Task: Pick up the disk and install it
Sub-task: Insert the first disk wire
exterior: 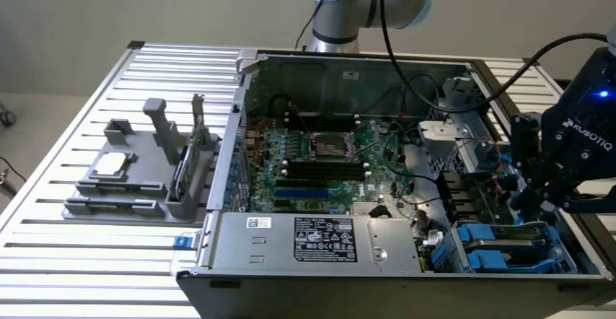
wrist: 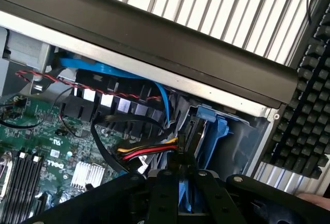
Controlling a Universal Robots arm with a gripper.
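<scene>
Black two-fingered gripper (exterior: 535, 198) hangs inside the open grey metal computer case (exterior: 288, 243), above its blue drive bay; fingers nearly closed on the black connector of the red, yellow and black cable, held beside the green motherboard (exterior: 318, 156).

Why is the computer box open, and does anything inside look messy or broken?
Nothing looks broken. The computer case lies on its side with its cover off, so the green board shows. Loose cables trail near the blue drive bay, where the gripper is reaching. That looks untidy, not damaged.
</scene>
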